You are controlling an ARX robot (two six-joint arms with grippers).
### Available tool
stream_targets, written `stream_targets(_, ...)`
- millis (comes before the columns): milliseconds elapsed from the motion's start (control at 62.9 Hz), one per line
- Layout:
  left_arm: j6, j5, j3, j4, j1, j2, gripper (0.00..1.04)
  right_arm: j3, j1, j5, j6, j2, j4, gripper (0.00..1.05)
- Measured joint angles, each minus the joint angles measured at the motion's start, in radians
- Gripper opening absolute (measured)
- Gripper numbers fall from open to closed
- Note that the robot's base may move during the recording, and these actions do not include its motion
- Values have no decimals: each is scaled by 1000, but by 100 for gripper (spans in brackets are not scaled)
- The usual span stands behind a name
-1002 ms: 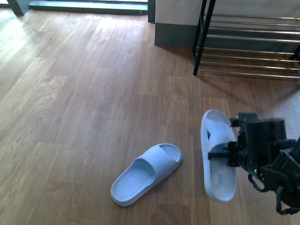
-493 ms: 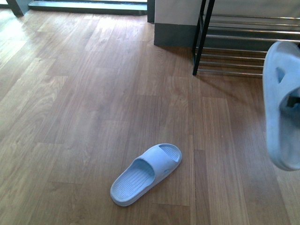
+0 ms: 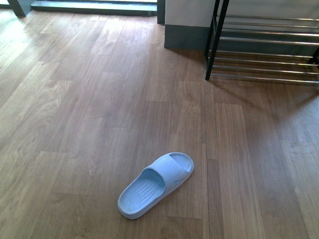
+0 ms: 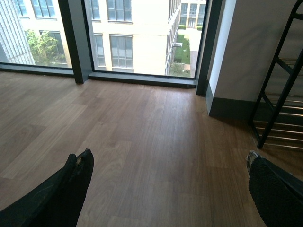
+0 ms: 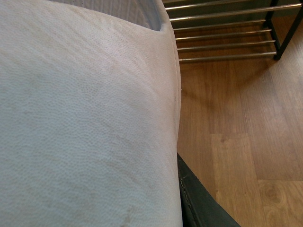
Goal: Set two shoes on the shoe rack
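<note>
Front view: wooden floor (image 3: 75, 99). One pale blue slide, the floor slipper (image 3: 155, 185), lies sole down on the boards in the lower middle, toe towards upper right. The shoe rack (image 3: 264, 45) stands at the far right, with a black frame and chrome bars; the tiers in view are bare. The floor slipper is well apart from the rack. Neither arm is in view.

Left wrist view: the left tool (image 4: 168, 158) is spread wide, with one dark finger (image 4: 71, 189) at each side of the picture and only floor between them. It pinches nothing. A window (image 4: 137, 38) is beyond, and the rack's black side frame (image 4: 279, 109) is at the edge.

Right wrist view: the lifted slipper (image 5: 85, 118) fills most of the picture, its pale textured surface close against the camera and above the floor. The right tool (image 5: 194, 198) shows only as a dark finger edge lying against the slipper's rim, pinching it. The rack's chrome bars (image 5: 222, 33) are near, beyond the slipper, which is not on them.
</note>
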Motion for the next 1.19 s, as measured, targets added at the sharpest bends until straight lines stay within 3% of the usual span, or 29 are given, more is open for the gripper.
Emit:
stream_targets(652,0,2,0,0,0,0,95,-2,-6,0,2,0,-1,2)
stream_targets(684,-24,-77,15,-46,-18,26,95,-2,-6,1,2,0,-2,2)
stream_targets(747,-119,-327,97,-192,-109,201,95,-2,-6,0,2,0,-2,2)
stream_targets(795,-141,-393,122,-164,-122,337,95,-2,-6,-1,2,-1,-1,2)
stream_targets(1049,-64,-272,251,332,-125,1180,95,-2,-5,-2,2,-1,-2,2)
stream_targets(1192,40,-240,388,462,-130,1627,95,-2,-5,-3,2,-1,-2,2)
